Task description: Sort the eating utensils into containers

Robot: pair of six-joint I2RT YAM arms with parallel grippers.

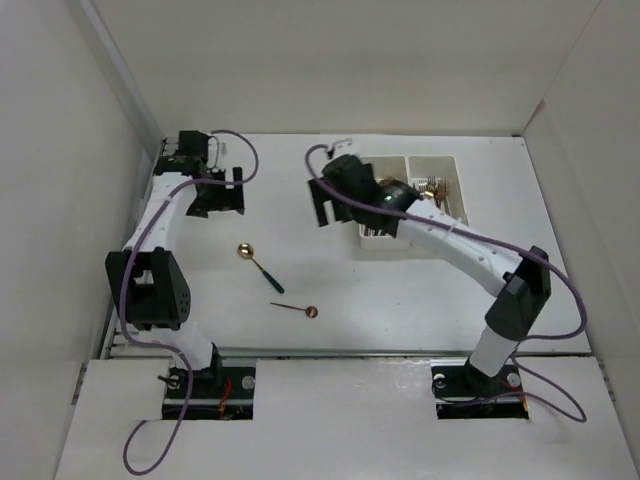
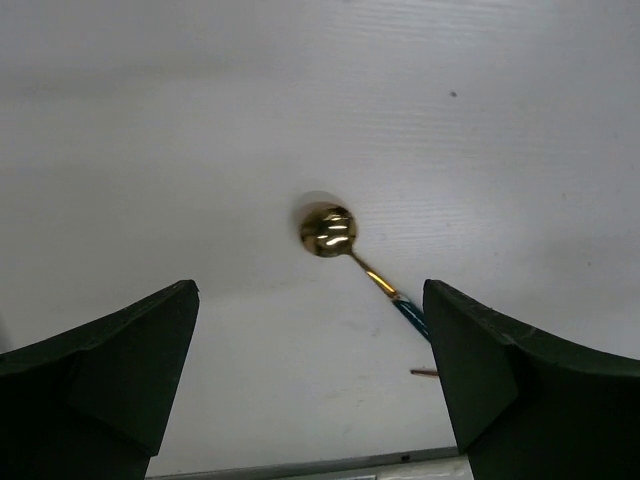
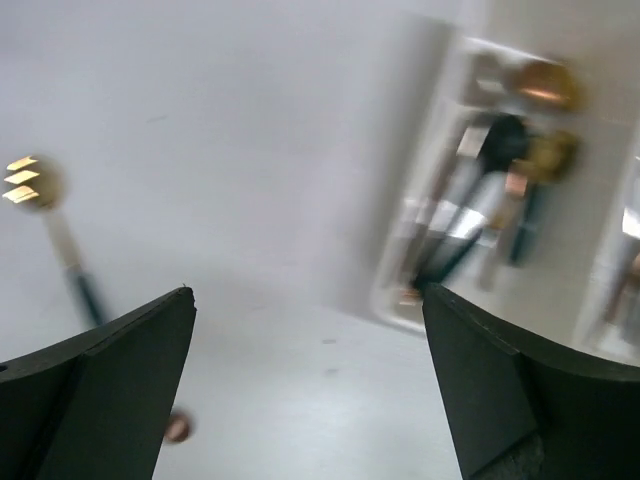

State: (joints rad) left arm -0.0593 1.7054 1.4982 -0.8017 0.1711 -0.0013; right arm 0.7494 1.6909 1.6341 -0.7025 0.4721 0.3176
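Note:
A gold spoon with a dark teal handle [image 1: 256, 261] lies on the white table left of centre. A copper spoon [image 1: 297, 308] lies just in front of it. Two joined white bins [image 1: 408, 160] stand at the back right and hold several utensils [image 1: 437, 189]. My left gripper [image 1: 228, 194] is open and empty above the table behind the gold spoon [image 2: 329, 229]. My right gripper [image 1: 331, 211] is open and empty, just left of the bins. Its blurred view shows the gold spoon [image 3: 26, 181], the copper spoon's bowl [image 3: 177, 428] and a bin with utensils [image 3: 497, 190].
White walls enclose the table on the left, back and right. The right arm [image 1: 470, 250] reaches across the front of the bins. The tip of the copper spoon's handle [image 2: 424, 372] shows by my left gripper's right finger [image 2: 500, 390].

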